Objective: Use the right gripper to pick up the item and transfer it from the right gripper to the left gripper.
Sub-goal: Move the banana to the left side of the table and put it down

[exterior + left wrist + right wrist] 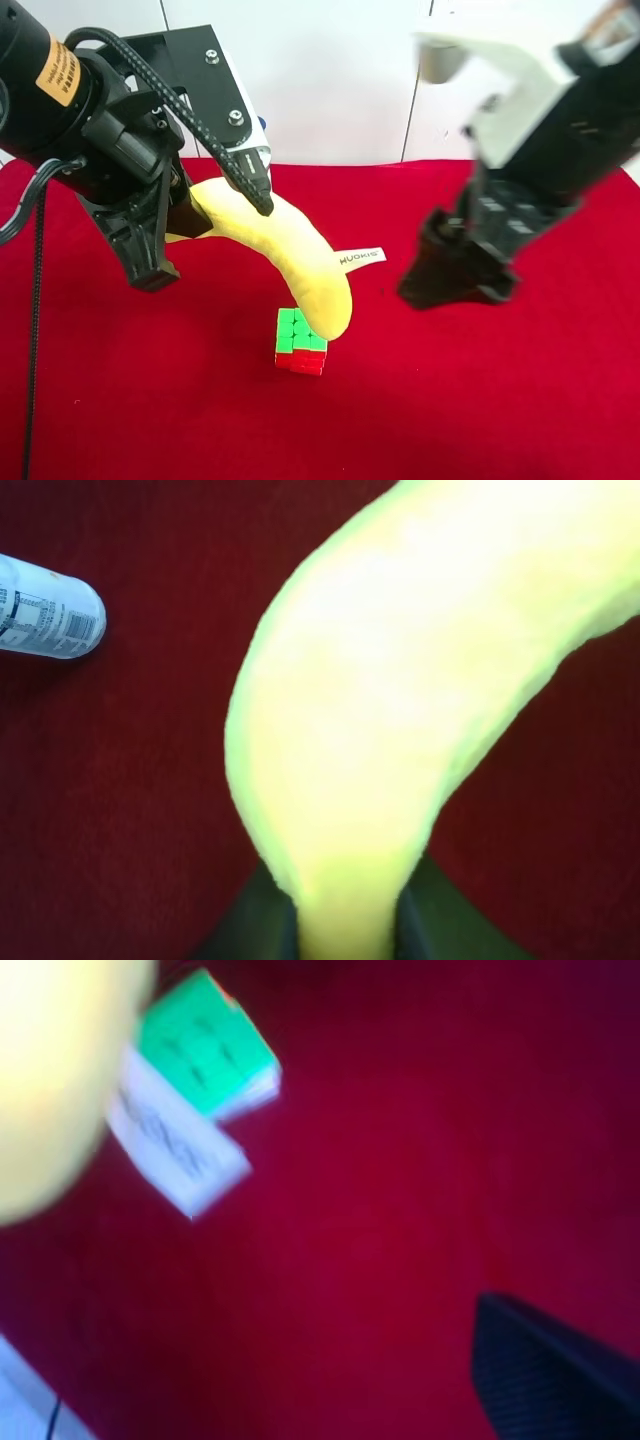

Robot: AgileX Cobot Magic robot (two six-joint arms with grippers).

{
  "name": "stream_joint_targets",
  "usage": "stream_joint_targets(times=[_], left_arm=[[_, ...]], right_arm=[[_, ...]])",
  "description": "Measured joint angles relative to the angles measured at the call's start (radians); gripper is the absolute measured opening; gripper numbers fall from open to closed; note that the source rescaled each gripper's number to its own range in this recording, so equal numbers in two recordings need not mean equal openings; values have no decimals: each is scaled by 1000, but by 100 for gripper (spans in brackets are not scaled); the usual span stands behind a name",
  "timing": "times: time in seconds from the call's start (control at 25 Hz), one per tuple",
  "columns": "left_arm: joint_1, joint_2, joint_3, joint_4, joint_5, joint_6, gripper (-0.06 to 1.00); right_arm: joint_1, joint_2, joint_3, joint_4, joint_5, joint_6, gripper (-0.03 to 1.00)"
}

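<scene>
The yellow plush banana (290, 250) hangs in the air, its white tag (362, 257) sticking out toward the right. The left gripper (205, 232), black with an orange label, is shut on the banana's upper end. In the left wrist view the banana (400, 680) runs out from between the fingers. Its lower end hangs just above the green-and-red cube (301, 342). The right gripper (455, 270), with the white housing, is open, empty and apart from the banana at its right. The right wrist view shows one finger (550, 1380), the blurred banana (50, 1080), the tag (175, 1150) and the cube (205, 1045). The stem tip is hidden.
A red cloth (500, 400) covers the table. A white bottle (50, 608) lies on the cloth in the left wrist view. A white wall (340, 80) stands behind the table.
</scene>
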Motion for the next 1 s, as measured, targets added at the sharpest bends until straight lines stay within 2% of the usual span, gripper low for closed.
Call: stream_joint_targets(times=[0.16, 0.28, 0.4, 0.6, 0.8, 1.0], left_arm=[[0, 0, 0, 0, 0, 0, 0], [0, 0, 0, 0, 0, 0, 0], [0, 0, 0, 0, 0, 0, 0], [0, 0, 0, 0, -1, 0, 0], [0, 0, 0, 0, -1, 0, 0], [0, 0, 0, 0, -1, 0, 0]], right_arm=[[0, -114, 64, -5, 40, 47, 100], [0, -325, 217, -10, 51, 89, 100], [0, -441, 306, -19, 51, 113, 100], [0, -811, 501, -29, 6, 141, 100], [0, -1031, 582, -30, -50, 144, 100], [0, -1087, 594, -31, -73, 148, 100]])
